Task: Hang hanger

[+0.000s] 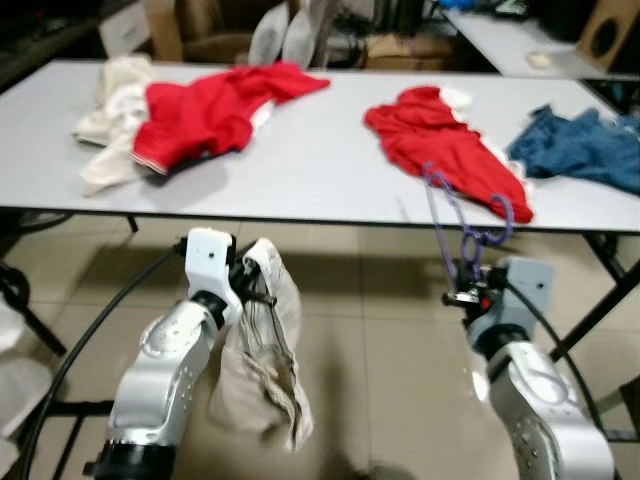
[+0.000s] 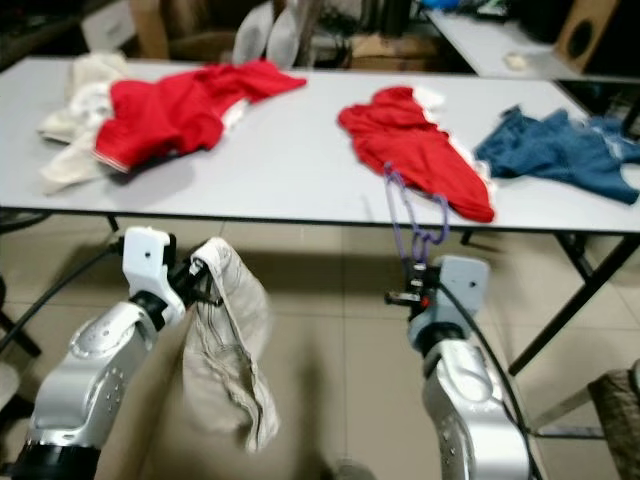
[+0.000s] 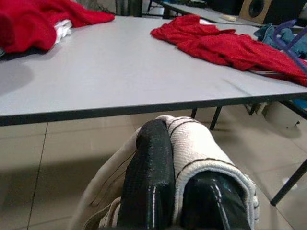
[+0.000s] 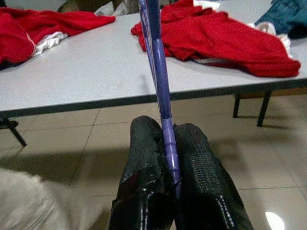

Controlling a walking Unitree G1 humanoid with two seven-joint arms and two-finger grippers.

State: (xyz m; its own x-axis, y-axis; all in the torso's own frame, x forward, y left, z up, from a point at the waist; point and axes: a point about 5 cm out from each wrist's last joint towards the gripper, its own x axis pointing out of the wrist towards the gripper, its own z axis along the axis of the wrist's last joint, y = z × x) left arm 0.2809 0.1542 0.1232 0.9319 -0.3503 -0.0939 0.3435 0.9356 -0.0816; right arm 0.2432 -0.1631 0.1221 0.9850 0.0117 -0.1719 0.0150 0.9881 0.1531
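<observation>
My right gripper [image 4: 165, 143] is clamped on the purple hanger [image 1: 467, 225], its two black fingers [image 4: 144, 158] pressed tight against the hanger's thin bar, which runs up between them and out past the table edge. From my head camera the hanger stands at about two o'clock from the centre of the scene, rising from the gripper in front of the near edge of the grey table [image 1: 320, 160], its looped upper part overlapping the lower end of a red garment [image 1: 445, 145] that lies on the tabletop. My left gripper [image 3: 175, 158] is at about eight o'clock, below the table's near edge and over the tiled floor [image 1: 380, 350], and it is closed on a beige garment [image 1: 265, 350]: the cloth is pinched between the two fingers [image 3: 148, 177] and folds over one of them, with the rest hanging down in a loose bundle beside my silver forearm. On the table, at about eleven o'clock, a second red garment [image 1: 215, 110] lies partly over a cream cloth [image 1: 110, 115], and at the far right, about two o'clock, sits a blue denim piece [image 1: 585, 145], just beside the first red garment.
</observation>
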